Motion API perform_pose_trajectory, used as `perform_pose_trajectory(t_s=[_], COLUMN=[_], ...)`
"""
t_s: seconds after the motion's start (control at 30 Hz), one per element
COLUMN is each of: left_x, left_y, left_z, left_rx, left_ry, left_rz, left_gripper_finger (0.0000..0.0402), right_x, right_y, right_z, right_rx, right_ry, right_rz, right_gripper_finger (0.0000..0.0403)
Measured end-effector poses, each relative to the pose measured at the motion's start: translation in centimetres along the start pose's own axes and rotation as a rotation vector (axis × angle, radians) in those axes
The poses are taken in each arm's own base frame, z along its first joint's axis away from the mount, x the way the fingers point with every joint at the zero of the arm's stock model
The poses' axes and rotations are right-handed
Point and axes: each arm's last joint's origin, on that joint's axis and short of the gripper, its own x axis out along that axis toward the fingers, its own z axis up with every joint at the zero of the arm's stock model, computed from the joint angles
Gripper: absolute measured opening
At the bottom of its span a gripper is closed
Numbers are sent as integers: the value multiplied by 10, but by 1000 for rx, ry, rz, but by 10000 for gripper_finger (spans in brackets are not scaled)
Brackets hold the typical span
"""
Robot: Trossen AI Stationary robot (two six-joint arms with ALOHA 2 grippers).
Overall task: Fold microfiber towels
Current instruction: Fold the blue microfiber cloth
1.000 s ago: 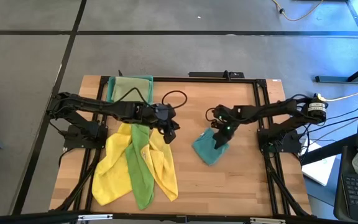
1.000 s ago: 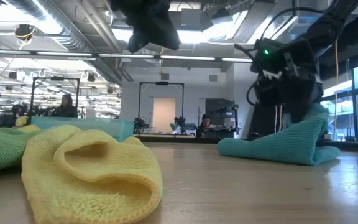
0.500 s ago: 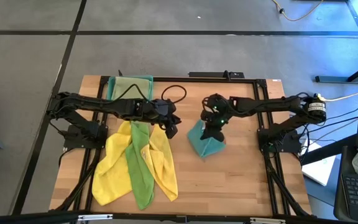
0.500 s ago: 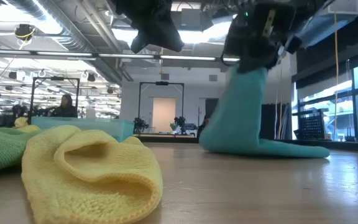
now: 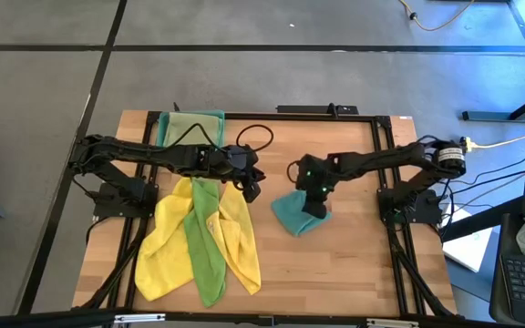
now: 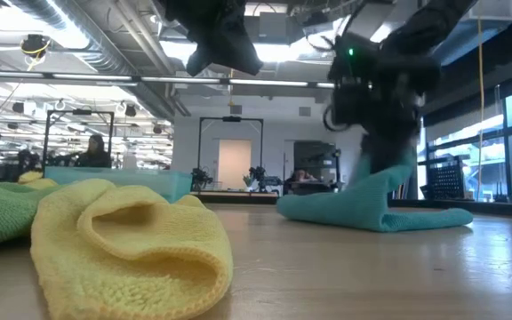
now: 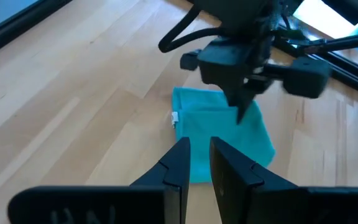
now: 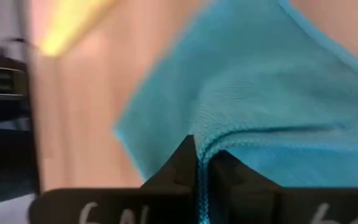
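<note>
Right gripper [image 5: 310, 202] pinching a fold of the teal microfiber towel [image 5: 290, 215] mid-table; left gripper [image 5: 252, 189] hovering slightly open, empty; no legible writing.

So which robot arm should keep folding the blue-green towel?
The right one, probably. The right gripper is already pinching an edge of the teal towel, as its wrist view shows. The left gripper hangs empty beside the yellow towels.
</note>
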Motion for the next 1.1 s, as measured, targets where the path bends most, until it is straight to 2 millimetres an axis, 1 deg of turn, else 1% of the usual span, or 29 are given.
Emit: perform_pose_trajectory(t_s=[0.17, 0.23, 0.37, 0.47, 0.53, 0.6, 0.67, 0.8, 0.93, 1.1], left_x=[0, -1, -1, -1, -1, -1, -1, -1, -1, -1], left_y=[-2, -3, -3, -3, -3, -3, -3, -3, -3, -5], left_z=[-1, -2, -2, -2, -2, -2, -2, -2, -2, -3], left_rx=[-15, -19, -19, -21, -22, -23, -23, -24, -26, -31], left_ry=[3, 5, 8, 9, 10, 9, 9, 5, 5, 7], left_rz=[-4, -8, -7, -6, -6, -6, -6, -8, -8, -13], left_gripper_finger=[53, 53, 53, 53, 53, 53, 53, 53, 53, 53], right_x=[1, -2, -11, -16, -18, -19, -18, -15, -15, -19], right_y=[-7, -6, 1, 2, 0, -5, -9, -12, -14, -6], right_z=[-14, -15, -14, -17, -22, -27, -32, -38, -43, -42], right_rx=[53, 53, 25, 41, 77, 122, 162, 173, 215, 173], right_ry=[82, 88, 42, 39, 65, 96, 112, 135, 160, 130], right_rz=[-122, -124, -114, -213, -293, -330, -335, -294, -361, -385], right_gripper_finger=[7, 7, 13, 11, 8, 7, 11, 21, 17, 6])
